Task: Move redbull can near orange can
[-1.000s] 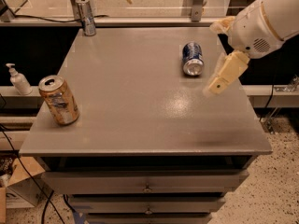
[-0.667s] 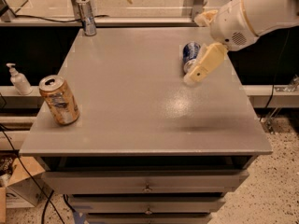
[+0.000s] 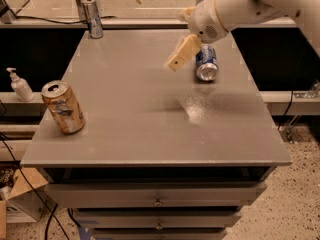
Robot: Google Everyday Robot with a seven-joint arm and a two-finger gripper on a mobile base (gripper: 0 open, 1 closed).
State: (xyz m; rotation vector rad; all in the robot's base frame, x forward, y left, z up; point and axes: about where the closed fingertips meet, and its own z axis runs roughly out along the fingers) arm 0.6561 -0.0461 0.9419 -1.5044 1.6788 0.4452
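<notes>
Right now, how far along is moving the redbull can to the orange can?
Done: nothing; the redbull can stands at the far left corner of the table, apart from the orange can near the front left edge. In hand: the gripper hangs beside the lying blue can, carrying nothing. Left: reach, grasp and carry the redbull can over.

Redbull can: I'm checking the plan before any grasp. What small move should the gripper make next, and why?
Probably shift the gripper left and farther back: the redbull can stands upright at the far left corner of the table, while the gripper hovers beside the lying blue can.
</notes>
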